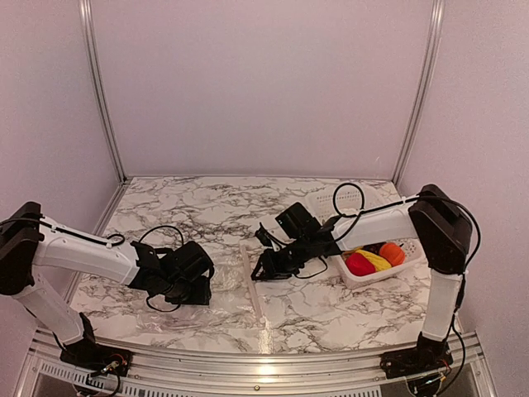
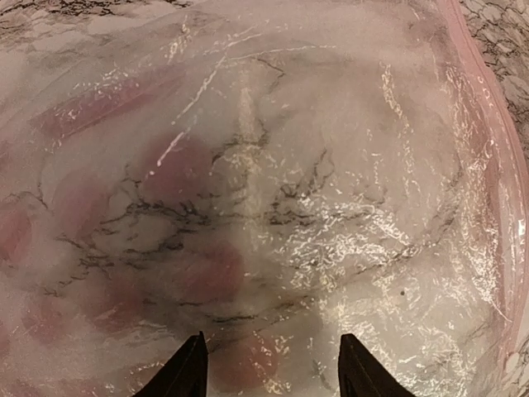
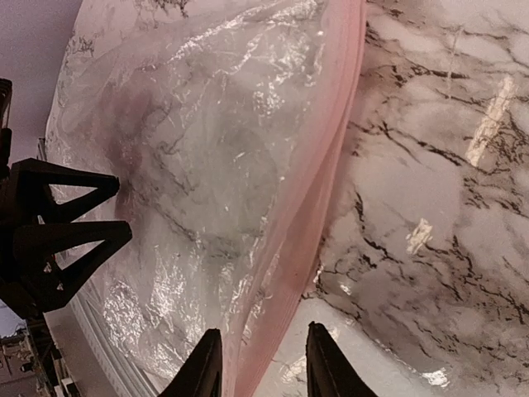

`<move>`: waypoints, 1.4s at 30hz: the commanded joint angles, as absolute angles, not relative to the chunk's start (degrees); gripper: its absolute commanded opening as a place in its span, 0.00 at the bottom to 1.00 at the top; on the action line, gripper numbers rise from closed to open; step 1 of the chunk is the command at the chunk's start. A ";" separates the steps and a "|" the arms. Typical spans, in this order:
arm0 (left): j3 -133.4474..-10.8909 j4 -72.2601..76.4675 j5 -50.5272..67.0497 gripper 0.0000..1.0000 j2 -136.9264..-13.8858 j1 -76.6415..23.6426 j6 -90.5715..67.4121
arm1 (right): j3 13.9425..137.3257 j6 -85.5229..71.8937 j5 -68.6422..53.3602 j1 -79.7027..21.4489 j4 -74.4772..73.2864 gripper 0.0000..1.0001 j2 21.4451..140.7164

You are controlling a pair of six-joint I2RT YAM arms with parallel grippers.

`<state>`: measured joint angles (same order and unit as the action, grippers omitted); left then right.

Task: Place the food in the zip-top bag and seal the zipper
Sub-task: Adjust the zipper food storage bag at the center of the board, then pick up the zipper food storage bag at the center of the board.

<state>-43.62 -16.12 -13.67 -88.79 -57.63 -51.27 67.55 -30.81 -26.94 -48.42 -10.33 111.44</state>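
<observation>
Looking down from above, you find the zip-top bag (image 1: 234,281) lying flat on the marble bench (image 1: 207,207), between the two arms.

- Left hand (image 1: 188,285): over the middle of the bag, low over the plastic. In its wrist view both fingers (image 2: 186,372) are spread wide. Only crinkled clear film and the marble beneath show between them, and nothing is pinched.
- Right hand (image 1: 266,266): at the bag's right edge, over the zipper (image 3: 306,248). In its wrist view the pink strip runs down the frame and passes between the two fingertips (image 3: 205,364), closer to the one on the bag's side. The tips stand apart with a gap around the strip, and you cannot see either one pressing it.
- Zipper: it runs along the bag's right edge, the side away from the left hand. Whether its tracks are pressed together cannot be told.
- Food: it sits in a white basket (image 1: 364,279) well to the right of the bag, beyond the right hand. A red piece (image 1: 359,265), a yellow piece (image 1: 376,260) and an orange fruit (image 1: 393,254) lie side by side in it. The right arm crosses above the basket's far side and hides part of it.
</observation>
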 commanded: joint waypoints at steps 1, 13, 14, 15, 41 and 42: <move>-41.18 -12.57 -13.16 0.55 -89.25 -57.23 -49.37 | 67.55 -33.83 -28.78 -49.00 -6.02 0.34 111.89; -61.58 -27.27 -18.62 0.67 -91.80 -57.43 -50.39 | 74.06 -29.01 -13.25 -48.82 -24.27 0.40 104.95; -65.17 -30.33 -19.70 0.68 -93.95 -57.47 -51.76 | 74.96 -29.61 -8.29 -48.78 -27.86 0.44 103.36; -69.21 -33.90 -20.67 0.68 -97.34 -57.62 -53.10 | 75.28 -29.80 -5.05 -48.66 -29.87 0.45 101.45; -106.19 -61.58 -22.95 0.45 -129.96 -62.84 -58.16 | 64.61 -28.75 -3.87 -42.43 -27.93 0.48 87.34; -106.44 -61.27 -22.99 0.46 -129.99 -62.89 -58.04 | 64.34 -28.82 -4.06 -42.32 -27.80 0.48 87.22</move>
<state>-105.06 -59.72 -23.46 -127.94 -62.81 -57.93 65.25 -29.50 -3.46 -43.03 -28.25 89.01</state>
